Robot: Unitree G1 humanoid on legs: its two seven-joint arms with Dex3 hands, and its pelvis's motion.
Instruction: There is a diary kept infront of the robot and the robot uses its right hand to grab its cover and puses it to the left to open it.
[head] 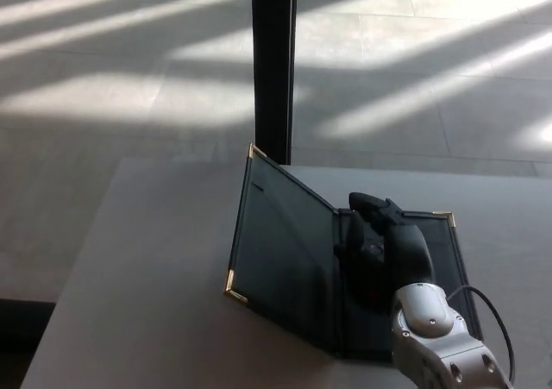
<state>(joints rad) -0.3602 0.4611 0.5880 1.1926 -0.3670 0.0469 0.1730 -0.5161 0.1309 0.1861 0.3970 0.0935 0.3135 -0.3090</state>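
Observation:
A dark diary with gold corner caps lies on the grey table, right of centre. Its front cover is lifted and leans to the left, propped at a slant with its gold corners up off the table. The right half of the diary lies flat. My right hand hovers over that flat half, just right of the spine. It is open, holds nothing and is apart from the cover. My left hand does not show.
A black post stands just behind the table's far edge, close behind the raised cover. A thin black cable loops beside my right wrist. The table's left edge drops to a sunlit tiled floor.

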